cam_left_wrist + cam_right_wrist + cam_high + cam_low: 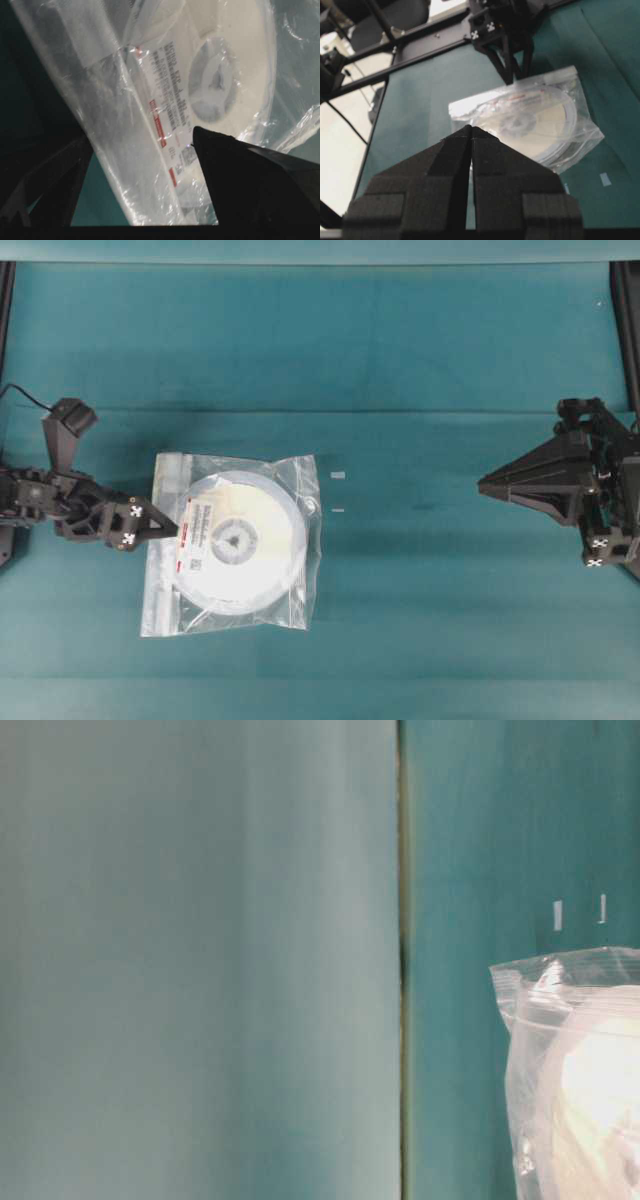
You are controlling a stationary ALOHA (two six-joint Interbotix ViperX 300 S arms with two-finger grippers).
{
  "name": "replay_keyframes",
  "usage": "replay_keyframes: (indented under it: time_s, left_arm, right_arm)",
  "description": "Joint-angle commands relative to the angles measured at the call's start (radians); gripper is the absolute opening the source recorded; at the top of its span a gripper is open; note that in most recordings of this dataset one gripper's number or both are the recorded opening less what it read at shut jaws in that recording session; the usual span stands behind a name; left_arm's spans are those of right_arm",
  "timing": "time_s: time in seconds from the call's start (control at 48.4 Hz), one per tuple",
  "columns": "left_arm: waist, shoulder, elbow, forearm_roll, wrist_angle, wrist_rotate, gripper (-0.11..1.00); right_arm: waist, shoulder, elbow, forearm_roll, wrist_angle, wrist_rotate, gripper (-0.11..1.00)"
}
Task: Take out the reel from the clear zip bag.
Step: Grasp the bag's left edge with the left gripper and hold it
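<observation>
The reel [237, 540] lies inside the clear zip bag [160, 600], apparently sealed; left gripper [172, 527] spread wide, right gripper [482, 481] closed empty.

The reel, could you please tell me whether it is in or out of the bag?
In. The reel lies flat inside the clear zip bag, with crinkled plastic over its label.

Even, soft light is falling from above. Glare is bleaching the clear zip bag [570, 1070] in the blurred table-level view.
</observation>
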State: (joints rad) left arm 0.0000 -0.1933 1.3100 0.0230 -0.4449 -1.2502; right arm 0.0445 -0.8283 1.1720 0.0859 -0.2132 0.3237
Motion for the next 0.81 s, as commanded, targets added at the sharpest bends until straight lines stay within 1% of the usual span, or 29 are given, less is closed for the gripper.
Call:
replay_keyframes:
  time_s: [0.0,0.103,0.207,0.268,0.434,0.558,0.702,0.785]
  left_arm:
    - [-0.002,0.006,-0.020,0.003,-0.012,0.003,0.92]
    - [-0.002,0.003,-0.018,0.005,-0.009,0.003,0.89]
    - [-0.002,0.000,-0.020,0.005,-0.006,0.003,0.82]
    - [0.002,0.000,-0.023,0.003,0.000,0.003,0.73]
    - [0.005,0.005,-0.034,0.005,0.029,0.003,0.44]
    - [0.012,0.005,-0.037,0.005,0.051,0.003,0.24]
    - [0.021,0.000,-0.034,0.005,0.071,0.005,0.08]
    - [0.031,-0.002,-0.032,0.005,0.074,0.005,0.04]
  right_arm:
    - [0.002,0.005,-0.017,0.002,-0.011,0.011,0.00]
    - [0.002,0.005,-0.017,0.002,-0.011,0.011,0.00]
    - [0.002,0.005,-0.017,0.002,-0.009,0.011,0.00]
    - [0.002,0.005,-0.017,0.002,-0.011,0.011,0.00]
    - [0.008,0.005,-0.017,0.002,-0.011,0.012,0.00]
    - [0.012,0.005,-0.017,0.002,-0.009,0.012,0.00]
    - [0.014,0.008,-0.017,0.012,-0.003,0.015,0.00]
    - [0.014,0.015,-0.017,0.029,0.018,0.032,0.00]
